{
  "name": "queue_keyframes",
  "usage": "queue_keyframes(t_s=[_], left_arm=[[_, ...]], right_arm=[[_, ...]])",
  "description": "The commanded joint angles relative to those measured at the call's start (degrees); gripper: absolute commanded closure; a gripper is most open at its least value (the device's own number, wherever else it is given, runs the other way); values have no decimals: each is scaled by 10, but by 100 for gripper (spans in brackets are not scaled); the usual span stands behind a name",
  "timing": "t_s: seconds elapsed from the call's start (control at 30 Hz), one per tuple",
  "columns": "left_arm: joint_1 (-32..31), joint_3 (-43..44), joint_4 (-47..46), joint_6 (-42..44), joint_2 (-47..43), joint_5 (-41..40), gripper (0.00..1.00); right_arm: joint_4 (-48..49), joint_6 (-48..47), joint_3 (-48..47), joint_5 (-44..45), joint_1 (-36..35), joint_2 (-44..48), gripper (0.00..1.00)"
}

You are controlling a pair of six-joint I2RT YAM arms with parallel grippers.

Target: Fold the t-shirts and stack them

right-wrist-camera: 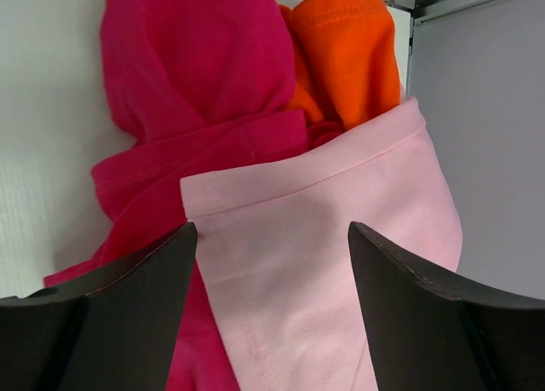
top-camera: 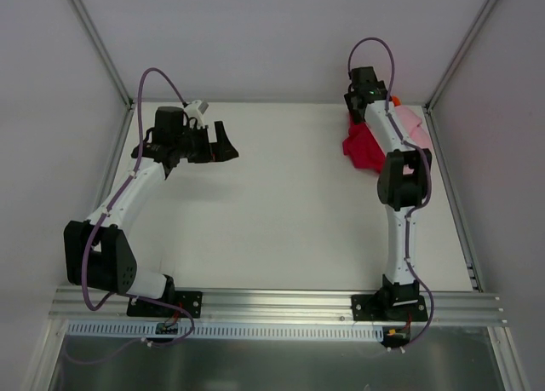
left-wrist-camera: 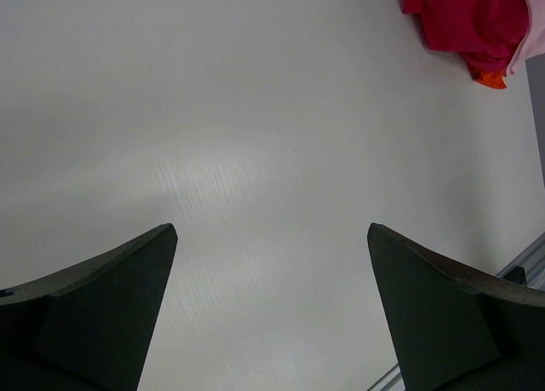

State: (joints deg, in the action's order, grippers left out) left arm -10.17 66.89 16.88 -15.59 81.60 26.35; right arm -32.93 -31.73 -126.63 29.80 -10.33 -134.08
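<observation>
A heap of t-shirts lies in the far right corner: a crimson shirt (top-camera: pixel 364 146), a pale pink shirt (top-camera: pixel 412 123) and an orange one (top-camera: pixel 393 99). In the right wrist view the pink shirt (right-wrist-camera: pixel 324 246) lies over the crimson shirt (right-wrist-camera: pixel 192 76), with the orange shirt (right-wrist-camera: pixel 345 50) behind. My right gripper (right-wrist-camera: pixel 271 233) is open, just above the pink shirt's hemmed edge; in the top view it (top-camera: pixel 356 103) sits over the heap. My left gripper (top-camera: pixel 228 143) is open and empty above bare table at the far left; the left wrist view (left-wrist-camera: pixel 271 233) shows the crimson shirt (left-wrist-camera: pixel 468 16) far off.
The white table (top-camera: pixel 281 212) is walled by grey panels at the back and both sides. The right wall (right-wrist-camera: pixel 485 135) stands close beside the heap. A metal rail (top-camera: pixel 272 304) runs along the near edge.
</observation>
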Motion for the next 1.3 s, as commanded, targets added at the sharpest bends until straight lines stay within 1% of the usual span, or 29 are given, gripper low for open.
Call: queue_keyframes(t_s=[0.0,0.07,0.17,0.2,0.23,0.27,0.37,0.4,0.43,0.47,0.5,0.67,0.8,0.9,0.93,1.03,1.07,1.17,1.27], left_arm=[[-5,4,4,13,4,-7,1],[-5,5,1,12,8,-7,1],[-5,10,3,11,15,-7,1],[-5,10,4,11,15,-6,1],[-4,10,4,11,15,-6,1],[-5,9,4,12,15,-6,1],[-5,7,6,13,14,-9,1],[-5,7,6,13,13,-9,1],[-5,7,7,14,13,-9,1],[-5,7,8,14,13,-9,1],[-5,7,7,14,13,-9,1],[-5,9,2,12,12,-6,1],[-5,17,-3,9,13,-2,1],[-5,26,-4,9,13,2,1],[-5,30,-4,10,13,3,1],[-5,39,-1,17,8,5,1],[-5,41,2,19,8,3,1],[-5,56,10,26,6,6,1],[-5,68,16,30,7,8,1]], right_arm=[[7,3,-1,-1,11,2,23],[5,4,-1,-8,9,-1,26],[3,6,1,-10,8,-7,33],[4,5,2,-10,7,-7,37],[7,5,3,-10,8,-7,43],[8,4,3,-10,9,-7,46],[8,5,1,-12,9,-9,63],[9,6,-1,-12,8,-9,76],[8,7,-2,-11,9,-8,82],[8,6,-3,-8,8,-4,94],[9,6,-4,-5,8,0,99],[30,-1,-13,22,8,38,99],[48,-7,-26,23,10,101,99],[41,-2,-58,17,15,159,99],[42,-3,-63,16,18,192,99],[56,-11,-71,17,21,246,99],[62,-20,-72,20,22,280,99],[86,-47,-81,25,23,333,99],[104,-55,-120,4,23,363,99]])
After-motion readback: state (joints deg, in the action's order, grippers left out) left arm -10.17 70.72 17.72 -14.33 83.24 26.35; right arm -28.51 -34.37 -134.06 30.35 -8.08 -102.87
